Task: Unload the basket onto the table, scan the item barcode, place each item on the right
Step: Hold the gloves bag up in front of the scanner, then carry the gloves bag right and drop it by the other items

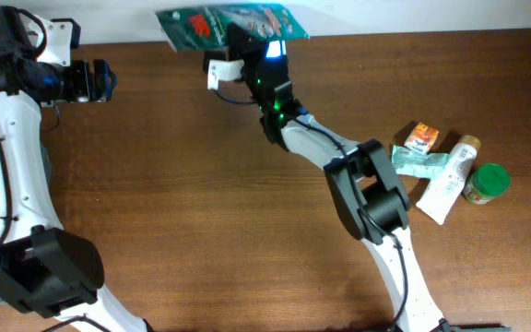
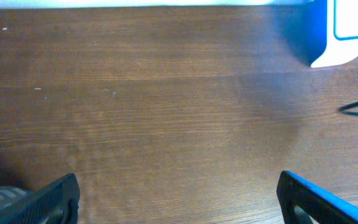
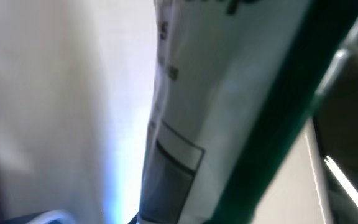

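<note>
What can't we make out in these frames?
- Barcode on the green packet: right wrist view is too close and blurred; overhead too small.
- Right gripper fingertips: overhead, hidden by the green packet.
- Blue and white object: left wrist, cut off by the top right corner.
- Labels on the tube and jar: overhead, too small.

Left hand (image 1: 107,81) wide open, fingers (image 2: 39,202) far apart; right hand (image 1: 247,41) tightly closed, arm stretched far forward
</note>
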Robot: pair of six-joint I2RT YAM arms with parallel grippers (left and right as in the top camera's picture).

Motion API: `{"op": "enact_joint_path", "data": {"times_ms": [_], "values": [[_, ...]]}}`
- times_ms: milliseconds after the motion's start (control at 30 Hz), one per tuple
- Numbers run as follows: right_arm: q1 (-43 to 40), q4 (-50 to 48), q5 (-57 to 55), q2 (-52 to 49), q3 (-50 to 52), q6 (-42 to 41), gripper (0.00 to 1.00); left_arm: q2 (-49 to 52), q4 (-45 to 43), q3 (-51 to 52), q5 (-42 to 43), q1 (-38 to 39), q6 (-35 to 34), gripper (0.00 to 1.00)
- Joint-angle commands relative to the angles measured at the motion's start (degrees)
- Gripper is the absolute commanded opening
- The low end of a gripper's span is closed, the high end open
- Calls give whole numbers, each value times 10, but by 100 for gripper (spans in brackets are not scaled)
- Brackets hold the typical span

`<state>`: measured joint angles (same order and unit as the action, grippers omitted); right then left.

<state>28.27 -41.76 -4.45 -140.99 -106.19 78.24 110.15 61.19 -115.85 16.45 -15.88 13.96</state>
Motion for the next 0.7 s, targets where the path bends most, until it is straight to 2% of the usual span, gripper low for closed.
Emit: {"op": "enact_joint_path", "data": {"times_ms": [0, 167, 267, 400, 533, 667], "values": [[0, 81, -41, 123, -7, -70, 4, -5, 0, -6, 2, -2, 7, 99], [-1, 276, -66, 245, -7, -266, 4, -5, 0, -6, 2, -2, 7, 99], [-3, 412, -66, 331, -7, -439, 4, -5, 0, -6, 2, -2, 7, 99], [-19, 605, -65, 423, -7, -600, 4, -5, 0, -6, 2, -2, 7, 99], [-77, 853, -56, 506, -7, -767, 4, -5, 0, -6, 2, -2, 7, 99], [-167, 1026, 3, 526, -7, -850, 4, -5, 0, -6, 2, -2, 7, 99]]}}
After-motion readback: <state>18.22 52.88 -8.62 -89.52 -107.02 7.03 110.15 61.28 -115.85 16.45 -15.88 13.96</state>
